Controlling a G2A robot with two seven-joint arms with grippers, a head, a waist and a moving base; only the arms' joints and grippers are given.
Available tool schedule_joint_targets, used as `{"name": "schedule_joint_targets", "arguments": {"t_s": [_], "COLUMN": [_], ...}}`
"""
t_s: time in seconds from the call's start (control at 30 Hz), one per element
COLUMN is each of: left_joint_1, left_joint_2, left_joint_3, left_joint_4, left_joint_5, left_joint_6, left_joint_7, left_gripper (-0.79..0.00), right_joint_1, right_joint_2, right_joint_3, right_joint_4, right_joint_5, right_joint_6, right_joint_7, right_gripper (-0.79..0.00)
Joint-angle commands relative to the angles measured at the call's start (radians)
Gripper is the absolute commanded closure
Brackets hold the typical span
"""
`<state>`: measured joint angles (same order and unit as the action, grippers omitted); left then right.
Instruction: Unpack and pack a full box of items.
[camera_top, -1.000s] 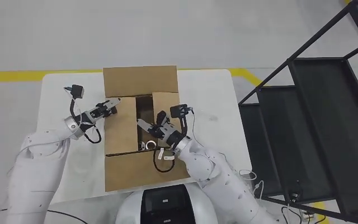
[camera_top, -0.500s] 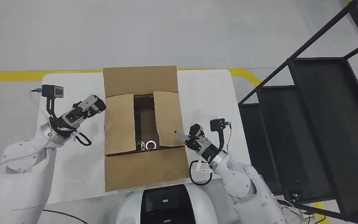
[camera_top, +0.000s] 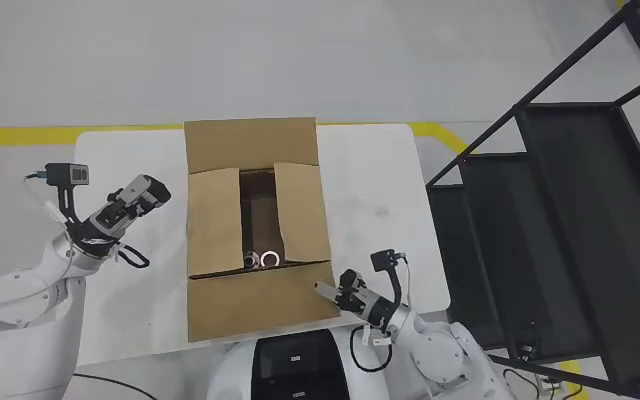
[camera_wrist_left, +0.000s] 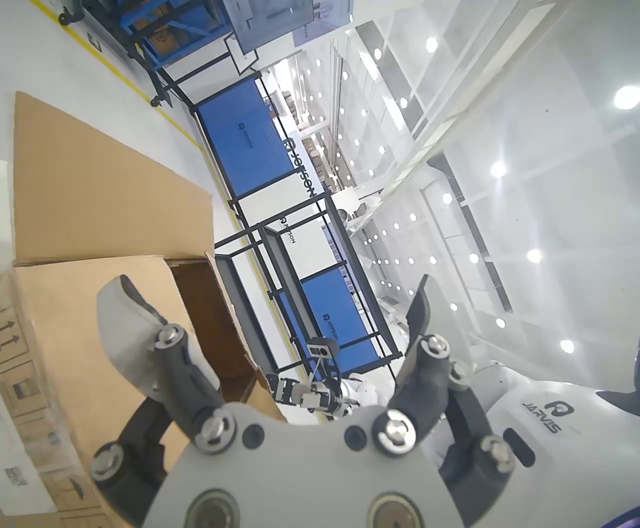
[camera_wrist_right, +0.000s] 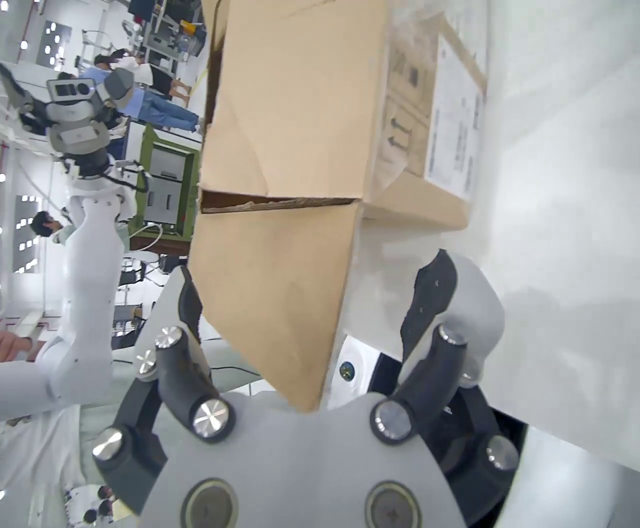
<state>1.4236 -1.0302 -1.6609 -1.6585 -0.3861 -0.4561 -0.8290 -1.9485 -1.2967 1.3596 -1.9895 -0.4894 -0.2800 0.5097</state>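
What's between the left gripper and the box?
Only bare table. In the top view the open left gripper hangs clear of the box, with white tabletop in the gap.

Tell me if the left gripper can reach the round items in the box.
Probably yes: the left gripper hangs open beside the box, and the gap between flaps leaves the round items uncovered.

White arms (camera_top: 40, 285), black cables (camera_top: 137, 261), grey-and-black left gripper (camera_wrist_left: 270, 290), silver screws (camera_wrist_left: 394, 431)
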Motion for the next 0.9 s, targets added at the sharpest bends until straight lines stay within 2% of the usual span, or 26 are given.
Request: {"name": "schedule_joint_targets", "arguments": {"t_s": [0.0,0.23,0.4,0.53,0.7,0.87], "left_joint_1": [0.001,0.013,0.031,0.042,0.058,0.090], "left_joint_2": [0.000,0.001,0.001,0.001,0.002,0.008], "left_joint_3": [-0.001,-0.009,-0.015,-0.023,-0.040,-0.068], "left_joint_4": [0.000,-0.017,-0.036,-0.048,-0.073,-0.105], "left_joint_5": [0.000,0.005,0.005,0.007,-0.003,-0.087], "left_joint_6": [-0.001,-0.007,-0.016,-0.021,-0.033,-0.033], "left_joint_7": [0.006,0.026,0.036,0.049,0.044,-0.046], "left_gripper": [-0.785,-0.785,-0.785,-0.785,-0.785,-0.785], "right_joint_1": [-0.002,0.028,0.094,0.171,0.273,0.353], "right_joint_2": [0.003,0.008,0.007,0.004,-0.008,-0.019], "right_joint_3": [-0.002,-0.019,-0.056,-0.093,-0.156,-0.206], "right_joint_4": [-0.001,0.006,0.034,0.082,0.167,0.222], "right_joint_5": [0.033,0.206,0.315,0.320,0.313,0.280], "right_joint_6": [-0.029,-0.152,-0.228,-0.216,-0.183,-0.165], "right_joint_7": [0.026,0.016,-0.001,-0.011,-0.079,-0.137], "right_gripper": [-0.785,-0.785,-0.785,-0.785,-0.785,-0.785]}}
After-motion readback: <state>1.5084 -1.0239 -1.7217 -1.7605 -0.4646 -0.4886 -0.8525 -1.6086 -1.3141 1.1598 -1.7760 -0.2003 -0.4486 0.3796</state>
